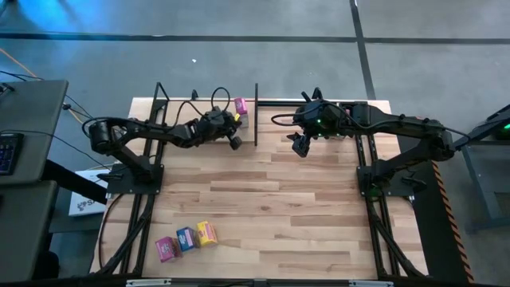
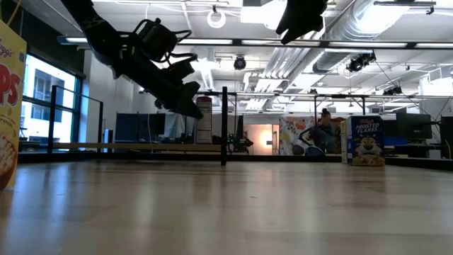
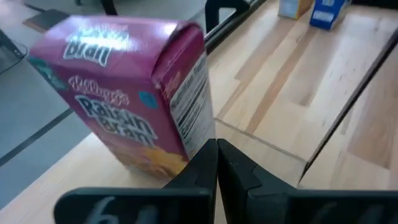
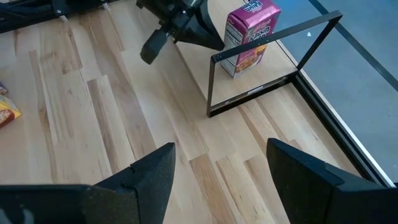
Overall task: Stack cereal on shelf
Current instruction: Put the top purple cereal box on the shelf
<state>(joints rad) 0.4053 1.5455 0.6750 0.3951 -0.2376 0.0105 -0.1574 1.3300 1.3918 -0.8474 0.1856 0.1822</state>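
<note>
A magenta-pink cereal box (image 3: 130, 87) stands upright on the pale shelf board (image 3: 56, 168) at the table's far side. It also shows in the high view (image 1: 241, 105) and the right wrist view (image 4: 250, 36). My left gripper (image 3: 217, 155) is shut, its tips just in front of the box's lower corner. My right gripper (image 4: 221, 155) is open and empty. It hovers to the right of the shelf (image 1: 256, 119) in the high view (image 1: 300, 145). A pink (image 1: 166, 248), a blue (image 1: 186, 238) and a yellow box (image 1: 205, 233) stand at the table's near left. My left gripper's shut fingertips (image 3: 208, 155) point slantingly down at the pink box's lower corner (image 3: 186, 155), beside its white side panel. I cannot tell whether they touch it. The box stands upright on its base on the shelf board.
The shelf's black rod frame (image 4: 273, 68) and upright posts (image 2: 224, 124) surround the board. A blue and a yellow box (image 3: 292, 6) show beyond the shelf. Bare planks (image 1: 279, 199) fill the table's middle.
</note>
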